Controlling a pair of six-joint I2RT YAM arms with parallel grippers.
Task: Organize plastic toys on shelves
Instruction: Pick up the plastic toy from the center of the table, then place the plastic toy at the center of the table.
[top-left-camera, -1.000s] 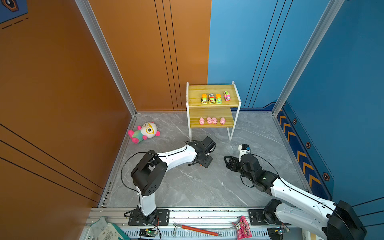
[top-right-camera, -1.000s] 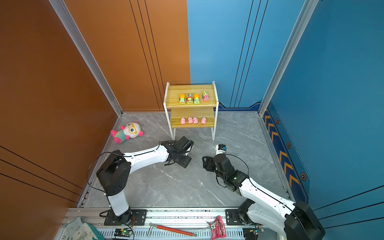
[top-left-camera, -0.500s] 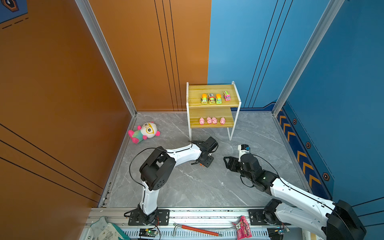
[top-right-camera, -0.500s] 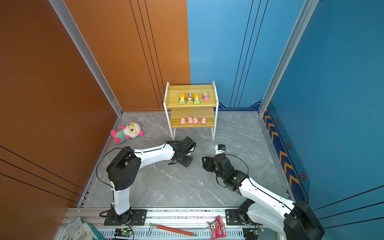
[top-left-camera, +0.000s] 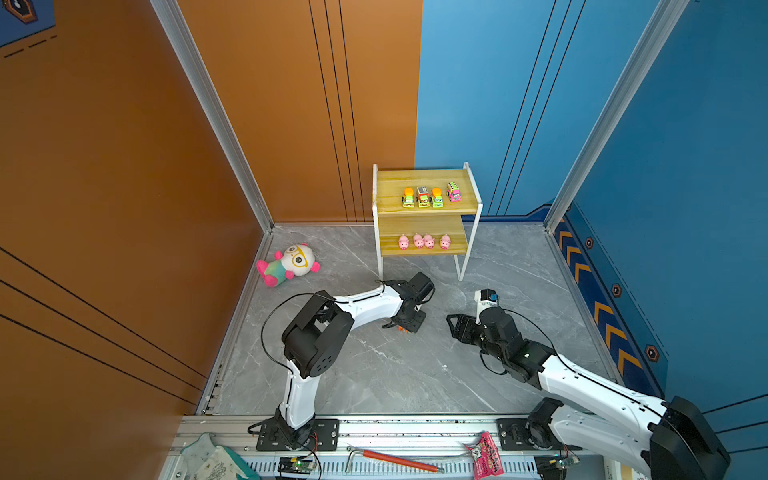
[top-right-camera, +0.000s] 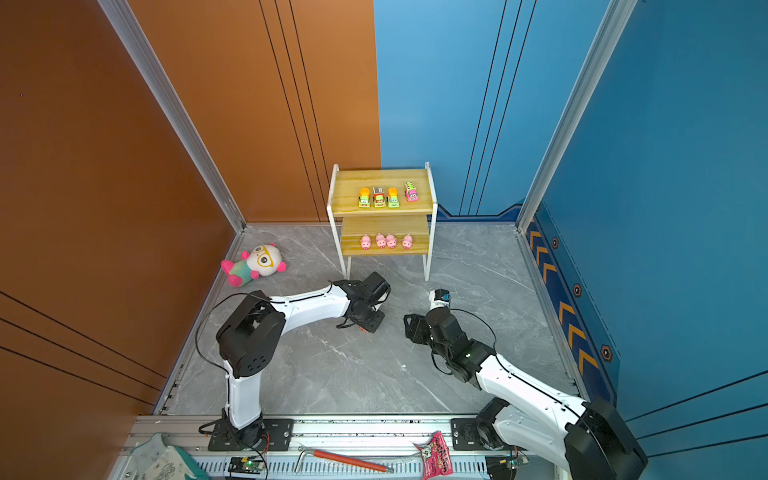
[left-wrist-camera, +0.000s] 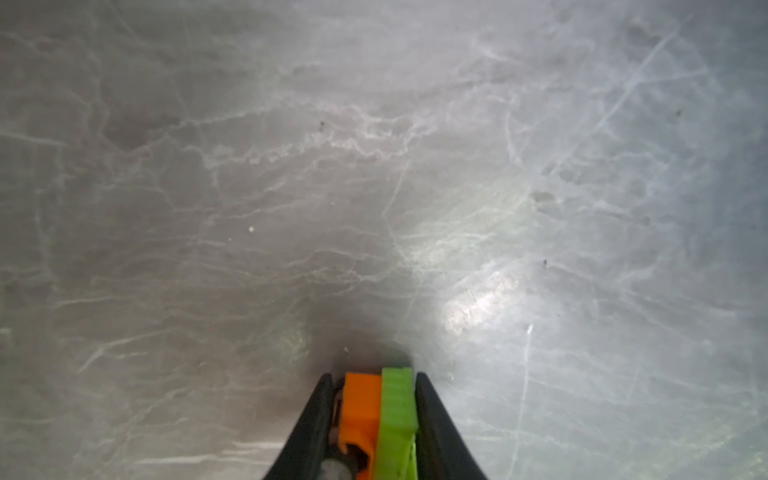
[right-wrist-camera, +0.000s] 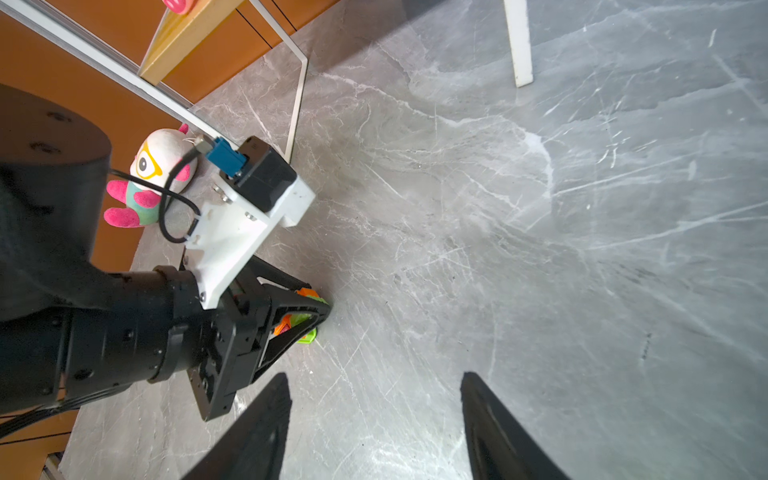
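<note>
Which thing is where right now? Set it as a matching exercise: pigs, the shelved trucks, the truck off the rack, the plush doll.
1 pink pigs
2 four shelved trucks
3 orange-green truck
4 plush doll

A floor beside the orange wall
B upper board
C clamped in the left tool
D lower board

Pairs: 1-D, 2-B, 3-C, 4-A

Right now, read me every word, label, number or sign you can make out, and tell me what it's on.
No text reads legibly.
Pink packet: printed, too small to read.
Blue wall: orange chevrons and hexagon marks, no words.
</note>
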